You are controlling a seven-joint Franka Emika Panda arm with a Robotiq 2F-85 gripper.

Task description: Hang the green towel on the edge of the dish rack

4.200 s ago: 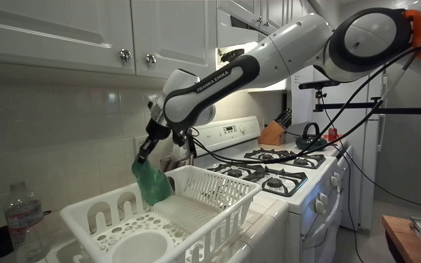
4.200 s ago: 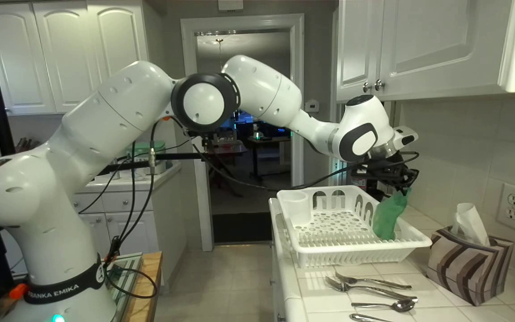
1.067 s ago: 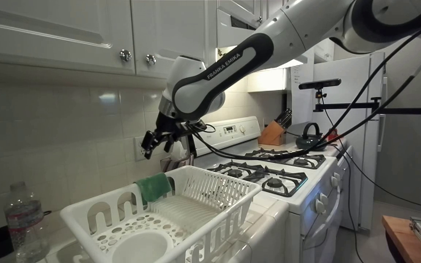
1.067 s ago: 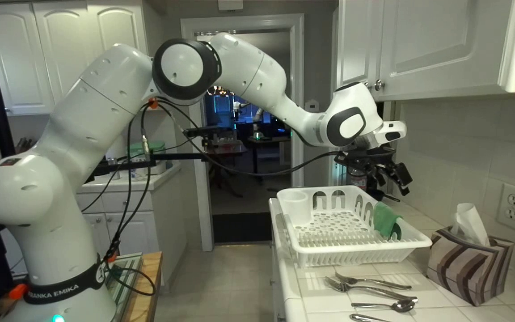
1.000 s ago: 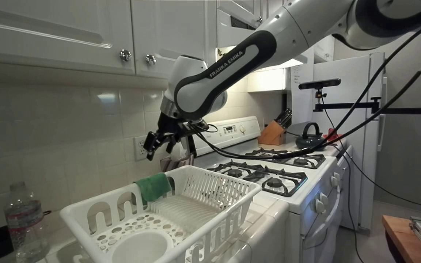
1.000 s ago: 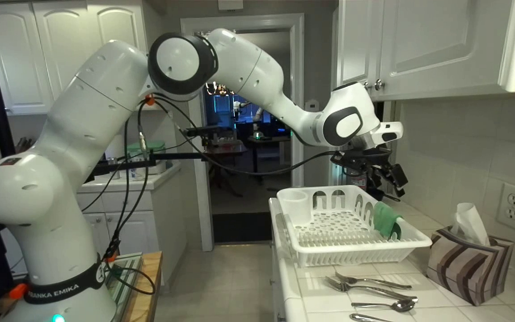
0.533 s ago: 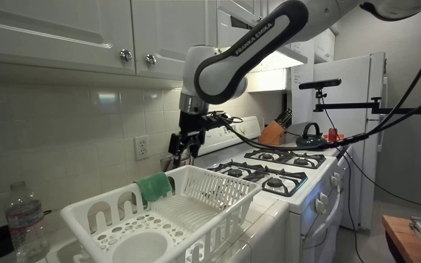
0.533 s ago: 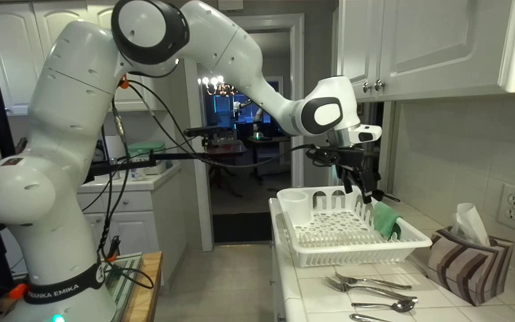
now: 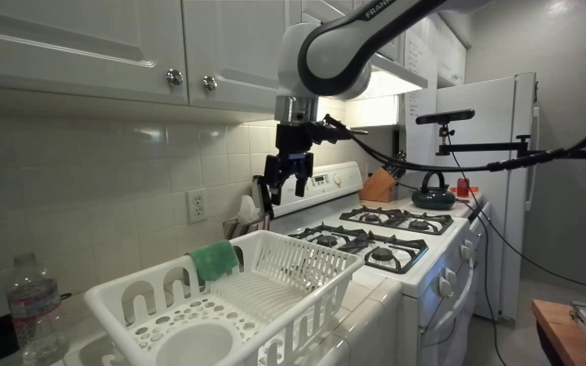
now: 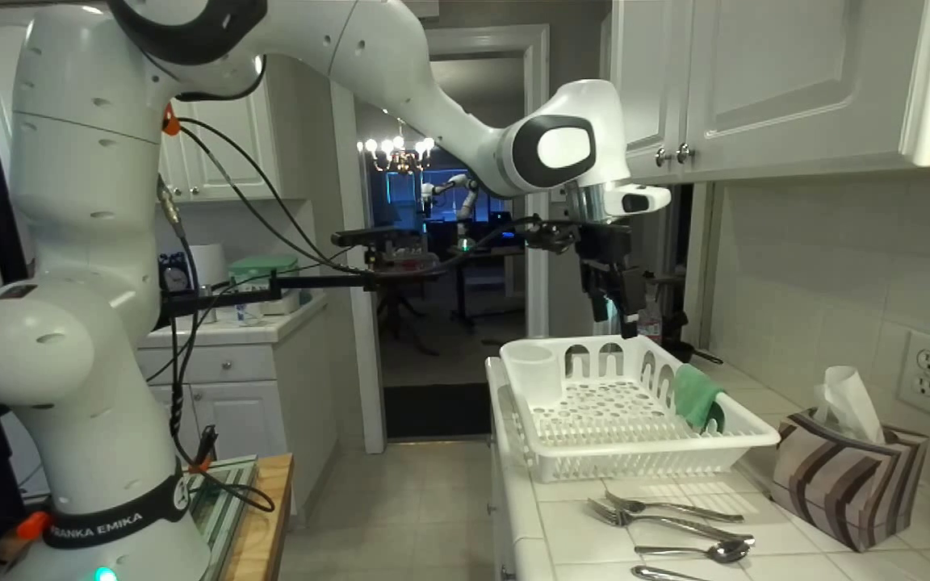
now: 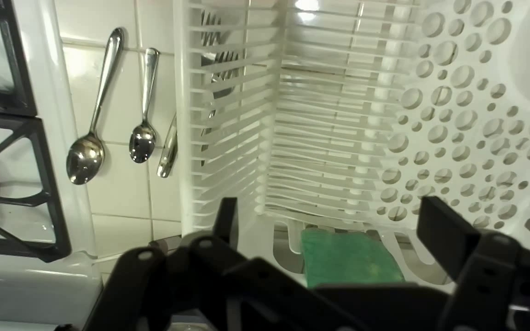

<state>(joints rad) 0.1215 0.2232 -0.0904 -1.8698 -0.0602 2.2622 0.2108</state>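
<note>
"Where's the green towel (image 9: 215,260)?"

"Draped over the wall-side edge of the dish rack (image 10: 651,446), part hanging inside."

"And the gripper (image 9: 288,191)?"

"Up above the rack, apart from the towel, its 2 fingers (image 11: 225,218) spread wide."

"What's there by the stove (image 9: 435,259)?"

"2 spoons (image 11: 85,158), lying on the tiles (image 11: 122,193) between it and the rack."

"FRANKA EMIKA" on the robot arm (image 10: 98,194)

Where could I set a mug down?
In the dish rack, the holed floor looks bare between the slats and white cylinder. So does counter tile between the spoons and tissue box. Crowded: among the spoons and forks, and where the green towel hangs.
</note>
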